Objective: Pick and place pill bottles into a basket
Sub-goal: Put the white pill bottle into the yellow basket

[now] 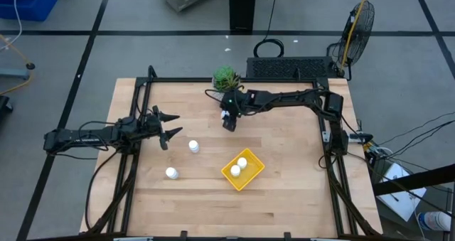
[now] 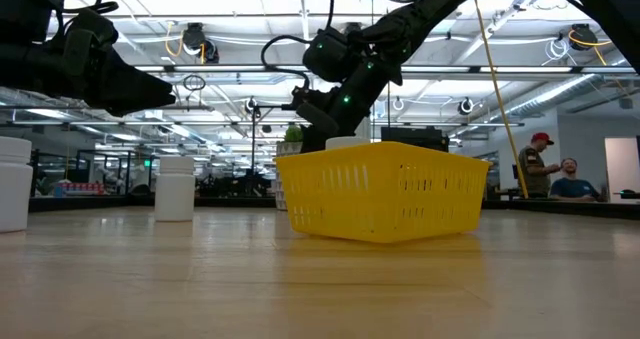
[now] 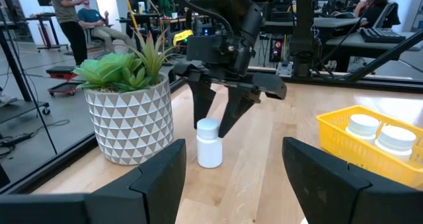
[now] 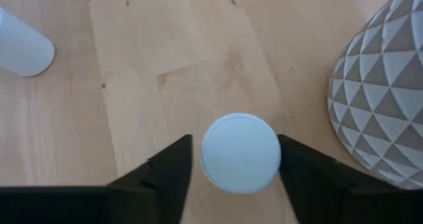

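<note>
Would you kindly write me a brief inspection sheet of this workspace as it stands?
Surface: wooden table, flat, inside a dark frame.
Job's things: yellow basket holds two pill bottles; two more stand on the table left of it; a fifth stands upright beside the plant pot.
Clutter: white patterned plant pot with a green plant, at the far edge.
Grippers: right pincer is open around the fifth bottle, fingers either side of its cap; left pincer is open, empty, at the table's left.
Cables: loose cables on the floor right of the table.
Surroundings: fan, keyboard, people seated beyond the table.
</note>
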Robot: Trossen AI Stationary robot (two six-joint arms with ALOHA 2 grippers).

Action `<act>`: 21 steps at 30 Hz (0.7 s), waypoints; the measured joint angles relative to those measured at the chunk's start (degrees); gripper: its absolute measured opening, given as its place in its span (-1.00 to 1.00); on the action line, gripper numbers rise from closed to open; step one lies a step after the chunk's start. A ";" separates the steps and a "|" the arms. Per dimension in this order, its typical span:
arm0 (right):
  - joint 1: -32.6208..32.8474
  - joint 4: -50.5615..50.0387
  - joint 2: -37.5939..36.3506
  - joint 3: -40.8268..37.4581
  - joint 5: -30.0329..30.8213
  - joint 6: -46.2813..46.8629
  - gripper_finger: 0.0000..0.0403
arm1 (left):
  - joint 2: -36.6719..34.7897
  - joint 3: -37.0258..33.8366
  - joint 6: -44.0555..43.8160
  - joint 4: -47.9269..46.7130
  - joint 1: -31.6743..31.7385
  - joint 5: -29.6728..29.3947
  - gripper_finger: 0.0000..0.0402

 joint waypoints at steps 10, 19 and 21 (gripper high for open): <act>0.00 0.10 0.00 0.00 -0.69 -4.59 -0.29 | 0.00 0.00 0.01 -0.01 0.00 0.00 0.26; 1.96 2.07 -1.84 -0.02 -4.34 -4.68 -0.29 | 0.00 0.00 0.03 -0.05 0.00 0.05 0.26; 3.30 2.68 -3.89 -0.02 -4.41 -4.68 -0.29 | 0.00 0.00 0.03 -0.13 0.00 0.09 0.26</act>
